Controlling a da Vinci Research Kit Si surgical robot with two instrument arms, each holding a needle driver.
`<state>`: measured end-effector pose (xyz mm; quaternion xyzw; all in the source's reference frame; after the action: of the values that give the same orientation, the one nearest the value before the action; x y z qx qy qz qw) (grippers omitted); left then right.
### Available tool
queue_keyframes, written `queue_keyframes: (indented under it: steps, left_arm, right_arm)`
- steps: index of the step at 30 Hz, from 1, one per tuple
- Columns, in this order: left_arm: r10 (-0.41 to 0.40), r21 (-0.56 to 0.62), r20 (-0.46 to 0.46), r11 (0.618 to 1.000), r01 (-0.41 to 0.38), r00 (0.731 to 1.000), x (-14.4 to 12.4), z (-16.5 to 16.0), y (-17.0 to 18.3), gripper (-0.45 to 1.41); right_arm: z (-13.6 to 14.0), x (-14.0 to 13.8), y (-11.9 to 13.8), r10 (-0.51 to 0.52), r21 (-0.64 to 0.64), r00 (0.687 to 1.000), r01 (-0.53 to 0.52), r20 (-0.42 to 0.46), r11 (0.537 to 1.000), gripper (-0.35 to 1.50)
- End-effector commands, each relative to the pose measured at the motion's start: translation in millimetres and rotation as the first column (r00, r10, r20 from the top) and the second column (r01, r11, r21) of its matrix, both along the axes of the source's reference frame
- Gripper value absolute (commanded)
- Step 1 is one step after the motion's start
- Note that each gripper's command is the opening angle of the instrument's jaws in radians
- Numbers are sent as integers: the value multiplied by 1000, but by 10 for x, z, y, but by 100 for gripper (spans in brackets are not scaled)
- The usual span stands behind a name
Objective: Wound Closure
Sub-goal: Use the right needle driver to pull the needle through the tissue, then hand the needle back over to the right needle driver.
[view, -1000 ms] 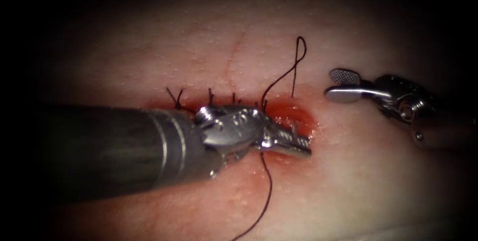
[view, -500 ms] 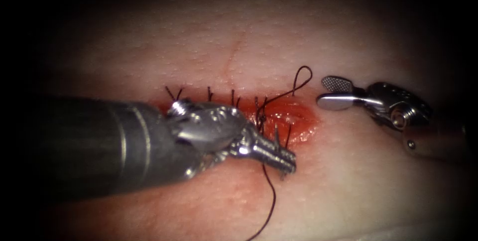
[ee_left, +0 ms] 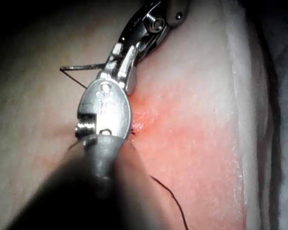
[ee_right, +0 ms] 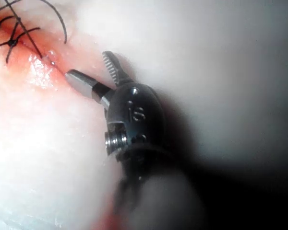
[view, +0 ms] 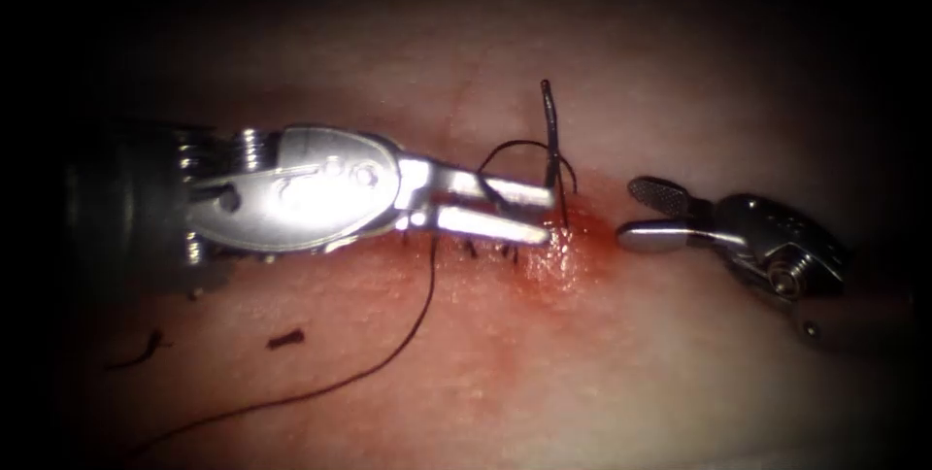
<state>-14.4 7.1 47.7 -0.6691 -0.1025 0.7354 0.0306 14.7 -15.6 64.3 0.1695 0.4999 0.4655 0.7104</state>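
Observation:
My left tool [view: 551, 218] lies along the stitched cut, its jaws shut on the needle [view: 551, 140] at their tips. The needle stands upright out of the jaws over the cut's right end; I cannot tell whether its lower part is in the tissue [view: 631, 353]. In the left wrist view the needle [ee_left: 81, 67] sticks out sideways from the left tool [ee_left: 116, 64]. The thread [view: 408, 334] loops by the jaws and trails down to the left. My right tool [view: 626, 208] waits open just right of the cut, holding nothing, as the right wrist view [ee_right: 86, 63] confirms.
Red fluid [view: 563, 256] pools at the cut's right end. Short stitch tails [view: 471, 249] show under the left jaws, and knotted stitches [ee_right: 12, 40] show in the right wrist view. Two cut ends of thread [view: 286, 339] lie on the tissue at lower left.
My left tool rolled over and swung up from below the cut to lie along it, lifting the needle upright. The thread loop above the cut shrank. The right tool barely moved.

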Motion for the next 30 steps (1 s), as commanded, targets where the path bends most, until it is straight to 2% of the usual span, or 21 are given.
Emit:
queue_keyframes:
  steps: [1, 2, 3, 4, 5, 7, 10, 11, 15, 16, 17, 18, 19, 20, 21, 22, 23, 25, 26, 28, 30]
  left_arm:
    - [-14, -21, 12, 1000, 14, 1000, -3, -1, 9, -45]
    - [-34, -45, 17, 998, 34, 999, 0, -8, 18, -45]
    - [-75, -90, 30, 993, 77, 997, 9, -23, 41, -45]
    - [-89, -105, 30, 990, 91, 996, 12, -28, 47, -45]
    - [-99, -120, 30, 988, 102, 995, 15, -32, 54, -45]
    - [-125, -136, 35, 982, 129, 991, 23, -44, 65, -45]
    - [-156, -157, 40, 974, 161, 987, 33, -58, 78, -45]
    - [-164, -164, 46, 972, 169, 985, 39, -68, 83, -45]
    - [-159, -169, 54, 972, 165, 986, 43, -78, 78, -45]
    - [-153, -177, 58, 971, 161, 986, 43, -76, 68, -45]
    - [-152, -184, 58, 970, 160, 987, 41, -74, 61, -45]
    - [-151, -191, 56, 969, 159, 987, 39, -70, 55, -45]
    - [-150, -198, 56, 967, 158, 987, 37, -66, 48, -45]
    - [-150, -206, 54, 966, 158, 987, 34, -61, 42, -45]
    - [-146, -224, 56, 962, 155, 988, 28, -48, 26, -45]
    - [-134, -243, 56, 959, 144, 989, 22, -32, 11, -45]
    - [-131, -251, 53, 958, 140, 990, 19, -24, 5, -45]
    - [-123, -268, 51, 954, 132, 991, 12, -5, -8, -45]
    - [-119, -275, 51, 953, 128, 992, 10, 2, -12, -45]
    - [-117, -294, 46, 948, 125, 992, 2, 25, -24, -45]
    - [-110, -305, 38, 945, 117, 993, -3, 37, -31, -45]
  right_arm:
    - [0, 6, -8, -14, -38, 1000, 14, 12, 999, 26]
    - [-5, 7, -10, -21, -84, 999, 24, 39, 996, 26]
    - [-17, 10, -12, -1, -151, 994, 18, 109, 988, 93]
    - [-21, 12, -12, 23, -168, 988, 3, 150, 986, 118]
    - [-26, 13, -13, 36, -183, 985, -4, 172, 983, 123]
    - [-36, 14, -12, 40, -180, 982, -6, 184, 984, 123]
    - [-52, 15, -3, -25, -202, 993, 49, 116, 978, 101]
    - [-61, 17, 3, -50, -202, 993, 70, 102, 977, 110]
    - [-77, 23, 7, -61, -185, 995, 76, 85, 980, 106]
    - [-84, 29, 5, -48, -197, 996, 61, 70, 978, 74]
    - [-87, 31, 4, -32, -187, 998, 42, 59, 982, 58]
    - [-90, 35, 3, -11, -160, 999, 17, 41, 987, 54]
    - [-93, 38, 2, 7, -125, 1000, -4, 23, 992, 64]
    - [-96, 42, 1, 51, -50, 999, -51, -5, 997, 94]
    - [-101, 46, 0, 105, 49, 994, -103, -35, 993, 111]
    - [-108, 49, 0, 159, 152, 985, -147, -65, 977, 113]
    - [-111, 50, 1, 176, 191, 982, -159, -74, 969, 108]
    - [-117, 48, 3, 186, 221, 977, -160, -102, 962, 94]
    - [-119, 47, 5, 190, 234, 975, -160, -112, 959, 94]
    - [-126, 45, 10, 223, 302, 964, -173, -143, 938, 111]
    - [-130, 45, 14, 250, 341, 957, -187, -150, 921, 115]
